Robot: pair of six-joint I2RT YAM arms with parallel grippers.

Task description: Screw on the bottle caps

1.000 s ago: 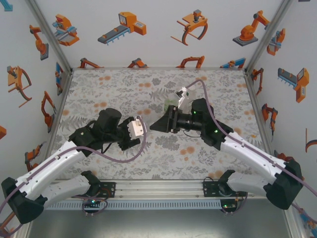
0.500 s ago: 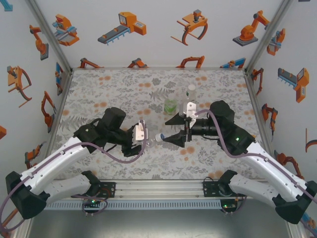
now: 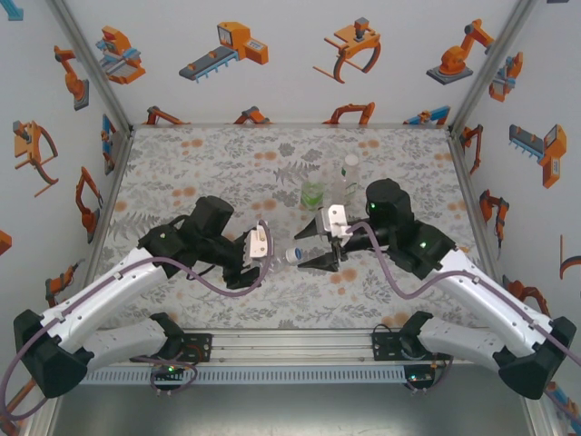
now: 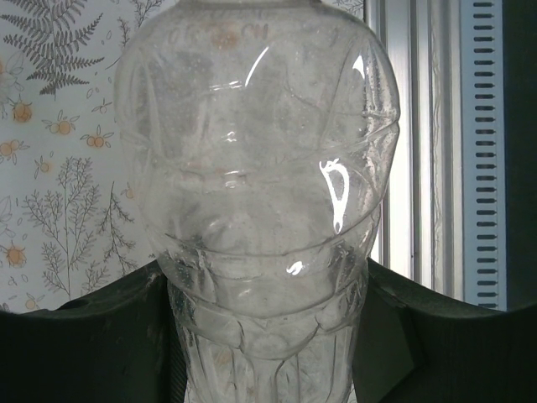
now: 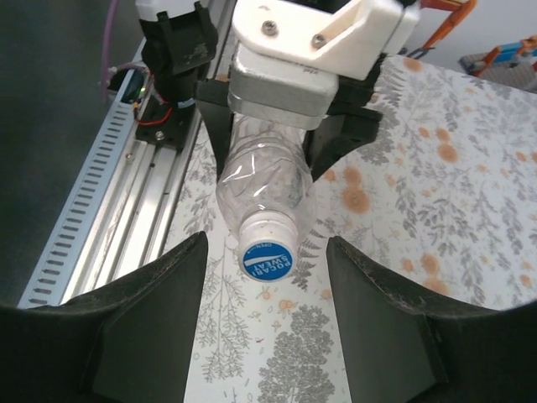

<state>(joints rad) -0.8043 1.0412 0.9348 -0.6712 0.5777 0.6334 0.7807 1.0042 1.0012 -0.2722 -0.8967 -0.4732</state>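
Bottle (image 5: 262, 180) in left fingers (image 5: 348, 134); right fingers (image 5: 143, 327) wide (clear of blue cap (image 5: 266, 259))

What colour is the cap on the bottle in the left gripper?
Blue cap with white lettering; right wrist view shows it best.

The left arm (image 3: 100, 295) rises from the lower left corner of the overhead view toward the middle, its wrist bent so that the left gripper (image 3: 270, 257) points right. Its jaws are clamped on a clear bottle (image 5: 264, 189). The right arm (image 3: 481, 291) comes up from the lower right corner and leans left, its right gripper (image 3: 313, 254) facing the other near the frame's centre. Its fingers (image 5: 151, 327) stand apart on either side of the bottle's capped end, not touching it.
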